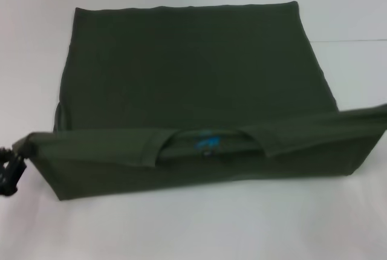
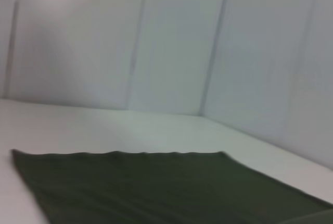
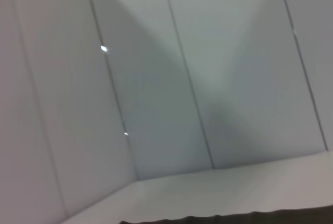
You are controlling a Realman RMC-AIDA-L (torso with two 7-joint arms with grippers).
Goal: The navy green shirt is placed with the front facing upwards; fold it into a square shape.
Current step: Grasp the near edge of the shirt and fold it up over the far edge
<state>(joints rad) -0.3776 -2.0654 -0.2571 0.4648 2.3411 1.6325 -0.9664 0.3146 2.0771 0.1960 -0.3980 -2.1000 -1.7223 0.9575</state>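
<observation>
The navy green shirt (image 1: pixel 187 72) lies spread on the white table, its plain far part flat. Its near edge is raised off the table as a long band (image 1: pixel 199 163), showing the collar and a small teal label (image 1: pixel 206 143). My left gripper (image 1: pixel 9 172) is at the band's left corner, shut on the cloth. The band's right corner rises to the view's right border (image 1: pixel 381 115), and my right gripper is out of view. The left wrist view shows the shirt's flat far part (image 2: pixel 156 187). Only a thin strip of the shirt (image 3: pixel 250 218) shows in the right wrist view.
The white table (image 1: pixel 193 230) stretches all around the shirt. Pale panel walls (image 2: pixel 171 41) stand behind it and meet in a corner (image 3: pixel 208 104).
</observation>
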